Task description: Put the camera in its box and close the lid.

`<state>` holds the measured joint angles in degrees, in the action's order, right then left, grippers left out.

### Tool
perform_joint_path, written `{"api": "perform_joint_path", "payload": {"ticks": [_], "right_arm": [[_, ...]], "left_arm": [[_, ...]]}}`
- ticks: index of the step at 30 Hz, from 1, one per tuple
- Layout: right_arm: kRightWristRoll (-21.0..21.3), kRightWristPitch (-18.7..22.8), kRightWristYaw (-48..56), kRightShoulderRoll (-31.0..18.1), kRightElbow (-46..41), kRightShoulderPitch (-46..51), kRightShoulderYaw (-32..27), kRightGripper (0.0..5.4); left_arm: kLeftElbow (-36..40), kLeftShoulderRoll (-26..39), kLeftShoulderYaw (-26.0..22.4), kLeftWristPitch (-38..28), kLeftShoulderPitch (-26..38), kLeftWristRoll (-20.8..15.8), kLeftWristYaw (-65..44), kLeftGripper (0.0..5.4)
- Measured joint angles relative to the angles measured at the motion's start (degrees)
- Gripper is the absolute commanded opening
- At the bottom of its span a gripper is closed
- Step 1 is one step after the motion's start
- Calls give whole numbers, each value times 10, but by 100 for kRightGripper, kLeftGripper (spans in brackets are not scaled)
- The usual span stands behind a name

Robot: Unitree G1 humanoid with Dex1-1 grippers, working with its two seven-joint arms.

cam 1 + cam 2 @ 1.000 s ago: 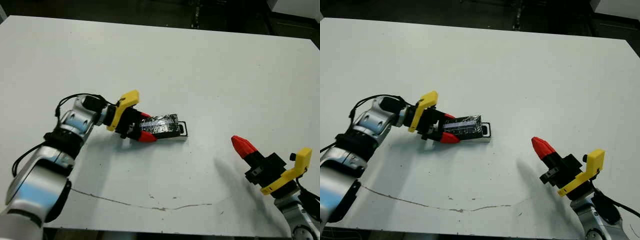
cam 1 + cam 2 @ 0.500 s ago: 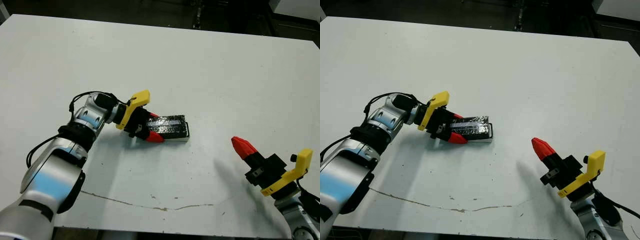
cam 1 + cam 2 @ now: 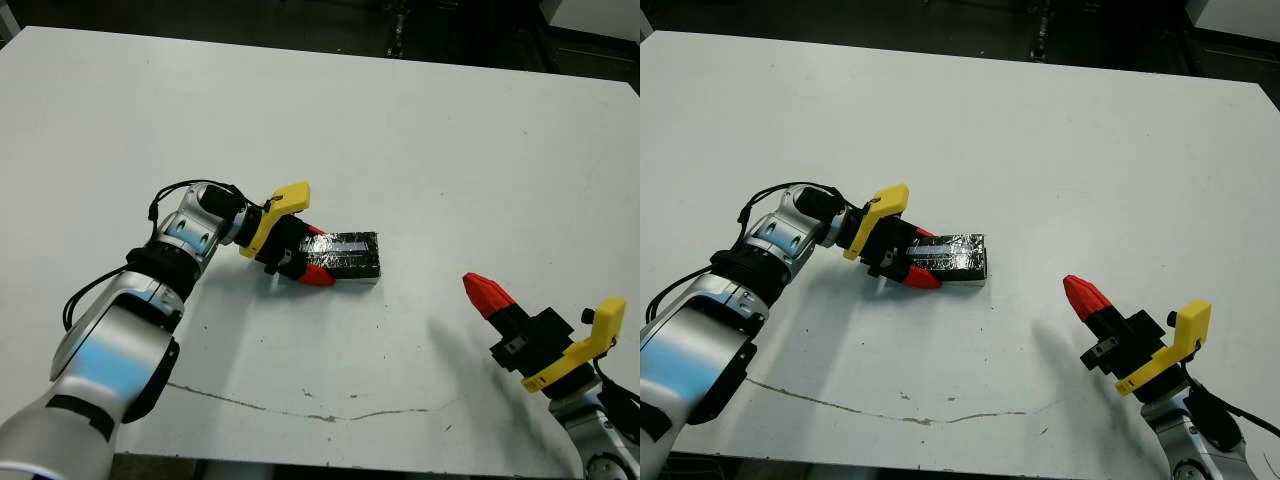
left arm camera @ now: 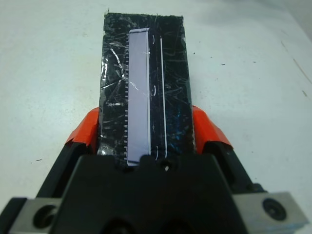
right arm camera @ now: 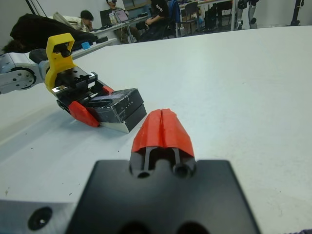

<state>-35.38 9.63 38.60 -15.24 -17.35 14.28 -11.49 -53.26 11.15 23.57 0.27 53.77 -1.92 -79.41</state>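
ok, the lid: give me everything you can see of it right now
The lid is a flat black rectangle with a glossy, speckled pattern and a pale strip running lengthwise along its top. It lies flat on the box, whose pale side shows just below its edge, left of centre on the white table. The left gripper straddles one short end, a red finger against each long side.

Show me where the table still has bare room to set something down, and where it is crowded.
Nearly all of the table is bare: the whole far half, the stretch between the lid and the right gripper, and the near strip along the crack line. The only crowded spot is left of centre, where the left gripper straddles the lidded box.
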Motion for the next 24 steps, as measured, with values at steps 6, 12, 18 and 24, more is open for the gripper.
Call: {"api": "perform_joint_path", "payload": {"ticks": [6,12,18,24], "right_arm": [[-1,0,0,0,1,-2,-1,0],[-1,0,0,0,1,-2,-3,0],[-1,0,0,0,1,-3,-5,0],[3,0,0,0,1,-4,-7,0]], "left_arm": [[11,-1,7,-7,1,14,12,316],[6,-3,7,-17,2,15,14,316],[0,-7,7,-15,3,15,18,334],[4,-35,10,4,8,31,47,412]]}}
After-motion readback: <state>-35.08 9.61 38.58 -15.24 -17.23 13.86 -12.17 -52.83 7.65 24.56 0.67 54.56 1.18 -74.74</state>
